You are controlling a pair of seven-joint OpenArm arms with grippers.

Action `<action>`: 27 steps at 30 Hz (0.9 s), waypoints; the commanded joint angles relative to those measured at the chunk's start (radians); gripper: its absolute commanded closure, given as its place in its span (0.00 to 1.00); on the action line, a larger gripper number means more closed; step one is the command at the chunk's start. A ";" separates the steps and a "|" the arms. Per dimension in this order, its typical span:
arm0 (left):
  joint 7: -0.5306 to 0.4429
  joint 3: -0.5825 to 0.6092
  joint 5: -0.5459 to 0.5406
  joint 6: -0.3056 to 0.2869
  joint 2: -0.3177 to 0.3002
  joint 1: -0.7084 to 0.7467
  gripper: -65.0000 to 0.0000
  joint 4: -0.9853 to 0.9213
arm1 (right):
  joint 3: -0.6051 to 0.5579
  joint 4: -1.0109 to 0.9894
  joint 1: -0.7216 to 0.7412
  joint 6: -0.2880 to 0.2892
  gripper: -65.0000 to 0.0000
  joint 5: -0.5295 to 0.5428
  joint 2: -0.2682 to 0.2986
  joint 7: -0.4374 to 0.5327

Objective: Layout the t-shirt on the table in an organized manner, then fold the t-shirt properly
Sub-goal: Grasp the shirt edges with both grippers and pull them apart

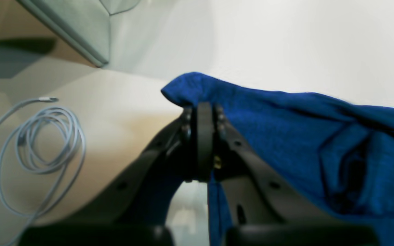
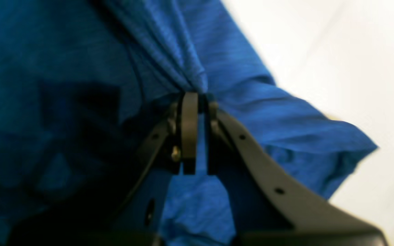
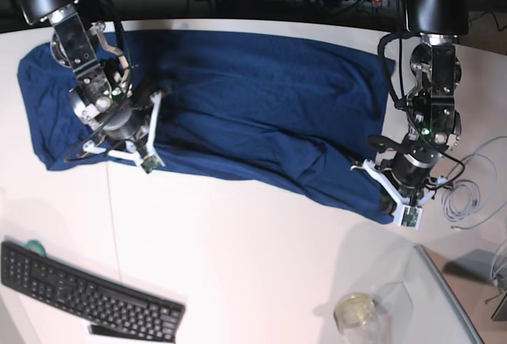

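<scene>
Basically the left hand's pinching the shirt's near corner; right hand's clamped on a fold, body stretching bench-edge-ward from both.

The white table carries a black keyboard

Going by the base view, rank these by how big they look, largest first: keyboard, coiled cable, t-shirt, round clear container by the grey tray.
1. T-shirt
2. Keyboard
3. Coiled cable and round clear container: too alike to rank, since the cable is thin and spread out.
</scene>
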 commanded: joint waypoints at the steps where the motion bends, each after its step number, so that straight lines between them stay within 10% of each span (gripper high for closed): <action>1: -0.029 -0.002 -0.003 0.009 -0.004 -0.026 1.00 0.013 | 0.017 0.022 0.013 0.003 0.96 -0.004 0.029 0.011; 11: -0.036 -0.001 -0.003 0.009 0.033 -0.104 1.00 -0.094 | 0.107 0.091 0.012 0.004 0.96 -0.004 0.069 0.011; 16: -0.036 0.031 -0.003 0.009 0.045 -0.126 1.00 -0.129 | 0.147 0.088 0.007 0.139 0.93 -0.003 0.053 0.005; 22: -0.036 0.064 -0.003 0.009 0.043 -0.124 1.00 -0.136 | 0.169 0.075 0.012 0.390 0.34 -0.001 -0.003 0.011; 27: -0.036 0.062 -0.003 0.009 0.043 -0.124 1.00 -0.136 | 0.219 -0.010 0.062 0.429 0.28 -0.001 -0.028 0.023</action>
